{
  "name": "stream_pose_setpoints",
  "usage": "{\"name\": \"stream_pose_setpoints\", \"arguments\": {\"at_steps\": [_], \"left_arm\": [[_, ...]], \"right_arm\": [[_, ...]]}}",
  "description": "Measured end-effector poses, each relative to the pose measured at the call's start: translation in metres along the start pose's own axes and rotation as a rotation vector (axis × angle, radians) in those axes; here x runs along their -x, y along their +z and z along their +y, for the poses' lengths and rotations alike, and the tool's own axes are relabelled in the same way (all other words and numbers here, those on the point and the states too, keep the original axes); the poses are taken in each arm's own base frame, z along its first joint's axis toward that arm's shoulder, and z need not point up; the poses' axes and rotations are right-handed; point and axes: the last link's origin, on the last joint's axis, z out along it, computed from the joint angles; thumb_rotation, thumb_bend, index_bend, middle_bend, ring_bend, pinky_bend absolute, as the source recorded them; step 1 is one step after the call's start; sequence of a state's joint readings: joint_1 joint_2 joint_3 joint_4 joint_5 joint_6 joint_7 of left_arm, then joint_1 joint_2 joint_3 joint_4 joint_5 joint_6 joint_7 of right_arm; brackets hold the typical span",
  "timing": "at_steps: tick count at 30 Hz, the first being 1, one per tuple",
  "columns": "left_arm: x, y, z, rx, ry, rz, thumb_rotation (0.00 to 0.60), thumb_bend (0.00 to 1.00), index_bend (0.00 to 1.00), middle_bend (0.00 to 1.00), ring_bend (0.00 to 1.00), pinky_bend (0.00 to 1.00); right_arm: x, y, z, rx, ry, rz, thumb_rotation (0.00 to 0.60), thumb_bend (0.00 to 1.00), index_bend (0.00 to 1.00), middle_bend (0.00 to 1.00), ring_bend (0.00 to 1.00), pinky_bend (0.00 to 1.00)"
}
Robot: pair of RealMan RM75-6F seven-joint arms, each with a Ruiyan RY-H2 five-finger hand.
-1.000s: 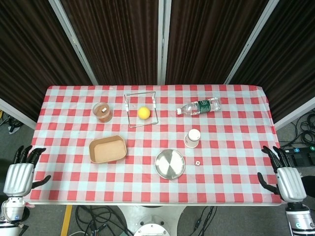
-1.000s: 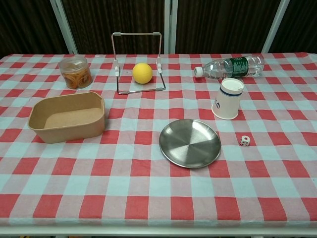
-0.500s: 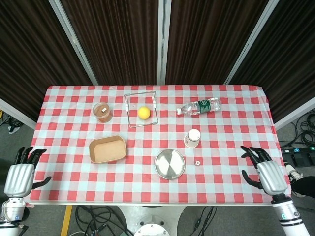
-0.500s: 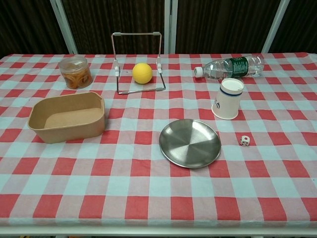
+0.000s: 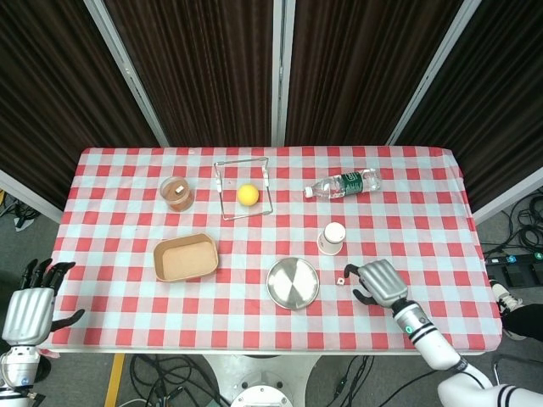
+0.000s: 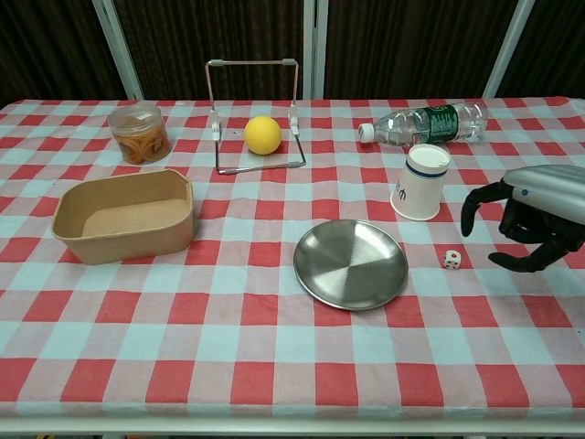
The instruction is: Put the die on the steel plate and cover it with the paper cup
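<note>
Right hand (image 6: 530, 219) hovers over the table just to the right of the die (image 6: 452, 259), fingers curled downward but spread apart, holding nothing; not touching the die. Left hand (image 5: 30, 303) sits off the near left corner of the table, fingers apart, empty, well away from everything.

Task status: nothing done yet, judging from the layout. The die lies on the checked tablecloth (image 6: 228, 366), between the steel plate (image 6: 350, 263) and the right hand, near the plate's right rim but not on it. The plate is bare. The paper cup (image 6: 420, 182) stands mouth-down just behind the die, apart from both die and plate. Left to do: pinch the die, set it on the plate, then lift the cup and lower it over the die.

Surroundings: a plastic water bottle (image 6: 422, 123) lies on its side behind the cup. A yellow ball (image 6: 262, 134) sits inside a wire frame (image 6: 253, 112) at the table's far centre. A clear jar (image 6: 139, 133) with orange-brown contents stands far left; a brown paper tray (image 6: 123, 216) sits in front of it.

Obstructions: none on the short path from die to plate. The cup stands close behind the die, so the hand's fingers could nudge it during the pick. The die is small for this hand; a slip seems the main risk.
</note>
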State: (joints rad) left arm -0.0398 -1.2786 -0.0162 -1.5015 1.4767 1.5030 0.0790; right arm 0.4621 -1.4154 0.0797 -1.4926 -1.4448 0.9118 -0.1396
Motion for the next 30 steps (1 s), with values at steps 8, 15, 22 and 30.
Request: {"name": "stream_pose_setpoints", "arguments": {"at_steps": [8,15,22,30], "left_arm": [[0.003,0.001,0.0,0.004,-0.005,-0.007,0.6,0.05,0.17,0.19,0.09,0.0],[0.006,0.001,-0.001,0.003,-0.008,-0.012,0.6,0.05,0.17,0.19,0.09,0.0],[0.006,0.001,-0.003,-0.005,-0.011,-0.013,0.6,0.05,0.17,0.19,0.09,0.0],[0.007,0.0,-0.005,-0.011,-0.016,-0.014,0.6,0.05,0.17,0.19,0.09,0.0]], "right_arm": [[0.012,0.018,-0.004,0.023,-0.047,-0.048,0.6,0.26,0.42,0.95,0.92,0.98],[0.016,0.028,-0.004,0.036,-0.048,-0.066,0.6,0.26,0.42,0.95,0.92,0.98],[0.019,0.037,-0.008,0.026,-0.055,-0.079,0.6,0.27,0.43,0.95,0.92,0.98],[0.021,0.042,-0.009,0.029,-0.065,-0.088,0.6,0.33,0.56,0.95,0.92,0.98]]}}
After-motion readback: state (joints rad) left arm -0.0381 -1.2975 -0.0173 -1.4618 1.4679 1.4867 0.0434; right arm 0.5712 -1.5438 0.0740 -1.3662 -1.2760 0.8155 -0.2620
